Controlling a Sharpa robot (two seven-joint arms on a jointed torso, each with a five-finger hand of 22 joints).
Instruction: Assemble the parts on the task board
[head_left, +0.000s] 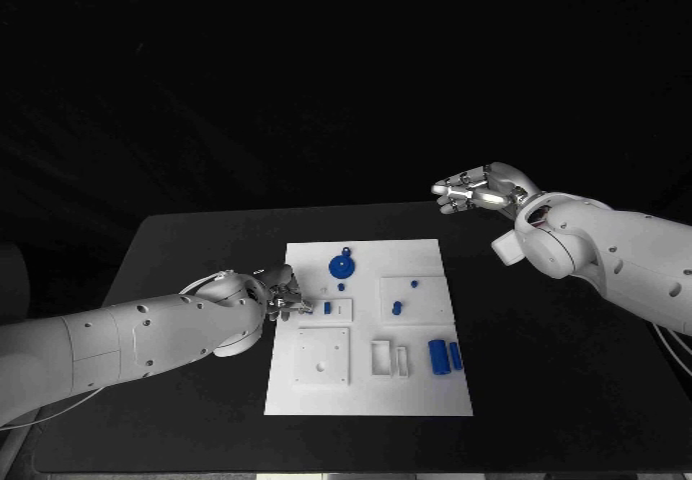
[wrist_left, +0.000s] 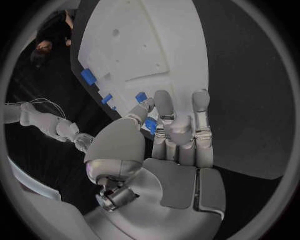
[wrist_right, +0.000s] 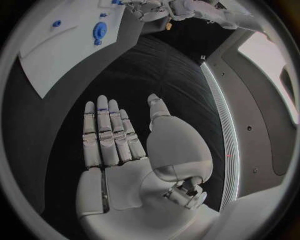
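Note:
The white task board (head_left: 368, 385) lies mid-table. On it are a blue gear (head_left: 342, 265), small blue pegs (head_left: 327, 307) (head_left: 397, 308) and two blue cylinders (head_left: 438, 357) near its right edge. My left hand (head_left: 277, 290) hovers at the board's left edge beside the near peg. In the left wrist view its fingers (wrist_left: 181, 130) are curled closed, and a small blue part (wrist_left: 150, 125) shows in the gap by the thumb. My right hand (head_left: 483, 188) is raised beyond the board's far right corner, palm open, fingers (wrist_right: 106, 130) close together, holding nothing.
White raised square blocks (head_left: 323, 355) and a small frame (head_left: 387, 357) stand on the board's near half. Bare black table (head_left: 548, 350) surrounds the board on all sides. The right wrist view shows the gear (wrist_right: 100, 31) and board (wrist_right: 56, 55) far off.

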